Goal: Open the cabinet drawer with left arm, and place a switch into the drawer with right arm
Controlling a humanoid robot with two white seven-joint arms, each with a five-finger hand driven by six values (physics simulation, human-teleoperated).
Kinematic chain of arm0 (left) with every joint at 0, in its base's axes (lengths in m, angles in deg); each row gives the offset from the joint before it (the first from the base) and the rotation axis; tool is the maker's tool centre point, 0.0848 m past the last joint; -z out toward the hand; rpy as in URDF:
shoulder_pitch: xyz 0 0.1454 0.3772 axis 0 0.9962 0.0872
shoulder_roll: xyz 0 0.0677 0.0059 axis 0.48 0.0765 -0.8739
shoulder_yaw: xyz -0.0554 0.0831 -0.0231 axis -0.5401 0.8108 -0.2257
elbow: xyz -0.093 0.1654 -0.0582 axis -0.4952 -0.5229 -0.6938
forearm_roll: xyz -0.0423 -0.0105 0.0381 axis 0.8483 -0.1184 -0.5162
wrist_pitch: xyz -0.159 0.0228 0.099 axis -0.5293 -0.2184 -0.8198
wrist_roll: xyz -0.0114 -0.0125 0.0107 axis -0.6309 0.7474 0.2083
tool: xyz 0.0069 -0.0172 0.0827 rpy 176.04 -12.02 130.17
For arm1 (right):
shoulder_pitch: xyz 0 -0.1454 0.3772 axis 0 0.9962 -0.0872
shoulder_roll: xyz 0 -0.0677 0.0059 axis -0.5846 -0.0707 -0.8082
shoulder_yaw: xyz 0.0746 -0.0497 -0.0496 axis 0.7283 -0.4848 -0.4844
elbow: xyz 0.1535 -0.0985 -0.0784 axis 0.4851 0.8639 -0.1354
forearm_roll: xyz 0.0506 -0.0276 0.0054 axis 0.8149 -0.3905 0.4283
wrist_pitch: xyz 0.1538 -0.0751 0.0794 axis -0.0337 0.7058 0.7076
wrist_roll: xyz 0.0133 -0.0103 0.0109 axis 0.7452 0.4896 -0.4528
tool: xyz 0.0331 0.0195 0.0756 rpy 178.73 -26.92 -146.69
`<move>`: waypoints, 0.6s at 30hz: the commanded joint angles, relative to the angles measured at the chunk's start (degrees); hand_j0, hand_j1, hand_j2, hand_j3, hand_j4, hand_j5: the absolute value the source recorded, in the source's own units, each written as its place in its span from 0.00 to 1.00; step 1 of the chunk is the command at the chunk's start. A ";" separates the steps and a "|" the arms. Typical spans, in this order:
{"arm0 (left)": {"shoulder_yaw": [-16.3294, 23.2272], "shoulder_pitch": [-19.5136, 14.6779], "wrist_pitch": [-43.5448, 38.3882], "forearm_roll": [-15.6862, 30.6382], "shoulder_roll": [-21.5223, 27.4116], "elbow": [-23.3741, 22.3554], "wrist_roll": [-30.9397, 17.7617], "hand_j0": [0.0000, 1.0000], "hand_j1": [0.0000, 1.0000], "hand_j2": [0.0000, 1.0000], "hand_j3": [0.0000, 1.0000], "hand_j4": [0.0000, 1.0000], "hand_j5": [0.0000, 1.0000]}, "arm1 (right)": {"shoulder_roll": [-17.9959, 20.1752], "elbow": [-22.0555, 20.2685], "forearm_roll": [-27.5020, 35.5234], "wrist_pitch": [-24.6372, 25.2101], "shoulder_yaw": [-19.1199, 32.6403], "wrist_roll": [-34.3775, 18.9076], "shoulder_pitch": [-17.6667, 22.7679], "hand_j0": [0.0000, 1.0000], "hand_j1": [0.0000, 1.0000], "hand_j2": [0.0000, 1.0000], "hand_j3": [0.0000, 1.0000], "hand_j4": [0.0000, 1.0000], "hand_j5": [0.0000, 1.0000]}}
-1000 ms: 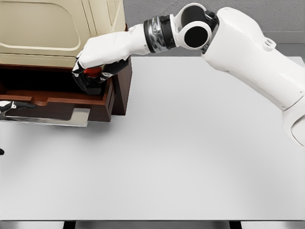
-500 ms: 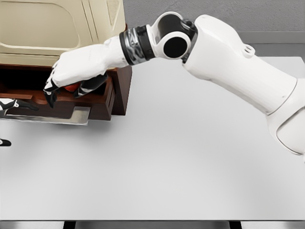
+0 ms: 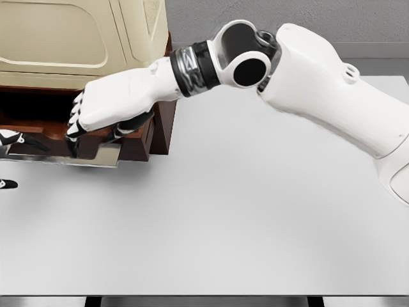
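Over the white table (image 3: 255,217), the right hand (image 3: 102,115) is still down at the open drawer (image 3: 137,137) with fingers loose and empty, hiding the switch, while the left hand (image 3: 13,139) is cut off, its fingers unreadable.

The cabinet (image 3: 83,38) stands at the counter's (image 3: 255,211) far left corner, its drawer (image 3: 137,137) pulled out toward the front. The right hand (image 3: 102,115) reaches across from the right, over the drawer's front. The left hand (image 3: 13,141) shows at the left edge, beside the drawer.
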 commanded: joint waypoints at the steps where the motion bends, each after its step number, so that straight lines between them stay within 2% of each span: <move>1: -0.75 0.01 -0.07 0.44 0.01 -0.01 0.06 0.80 0.80 0.80 0.80 0.80 0.80 | 15.46 -7.02 0.31 0.14 0.13 1.13 -0.09 0.87 0.87 0.87 0.87 0.87 0.87; 2: -0.75 -0.08 -0.07 0.44 0.01 -0.01 0.06 0.80 0.80 0.80 0.80 0.80 0.80 | 20.56 -7.47 0.31 0.14 0.13 3.24 -0.18 0.99 0.99 0.99 0.99 0.99 0.99; 5: -1.98 -0.26 -0.07 0.44 -0.42 -0.01 0.15 0.80 0.80 0.80 0.80 0.80 0.80 | 31.55 -7.55 0.58 0.14 -0.58 6.76 0.70 1.00 1.00 1.00 1.00 1.00 1.00; 6: -2.59 -0.34 -0.07 0.44 -0.60 -0.01 0.50 0.80 0.80 0.80 0.80 0.80 0.80 | 33.13 -7.29 0.66 0.14 -1.28 7.02 1.84 1.00 1.00 1.00 1.00 1.00 1.00; 7: -2.68 -0.43 -0.07 0.44 -0.78 -0.01 0.68 0.80 0.80 0.80 0.80 0.80 0.80 | 34.10 -7.29 0.58 0.14 -2.42 7.02 2.28 1.00 1.00 1.00 1.00 1.00 1.00; 10: -2.94 -1.22 -0.07 0.52 -1.48 -0.01 1.12 0.80 0.80 0.80 0.80 0.80 0.80 | 33.93 -7.29 0.58 0.14 -3.92 7.11 3.69 1.00 1.00 1.00 1.00 1.00 1.00; 13: -2.94 -3.77 -0.07 0.53 -3.06 -0.01 2.00 0.81 0.81 0.81 0.81 0.81 0.81 | 33.75 -7.29 0.58 0.14 -4.00 6.93 4.04 1.00 1.00 1.00 1.00 1.00 1.00; 17: -3.21 -7.64 -0.07 -0.53 -11.40 -0.01 0.07 0.83 0.83 0.83 0.83 0.83 0.83 | 33.84 -7.11 0.58 0.14 -3.83 6.93 4.92 1.00 1.00 1.00 1.00 1.00 1.00; 18: -3.12 -8.96 -0.07 -1.32 -15.89 -0.01 -2.48 0.84 0.84 0.84 0.84 0.84 0.84 | 33.84 -7.11 0.58 0.14 -3.83 6.76 4.92 1.00 1.00 1.00 1.00 1.00 1.00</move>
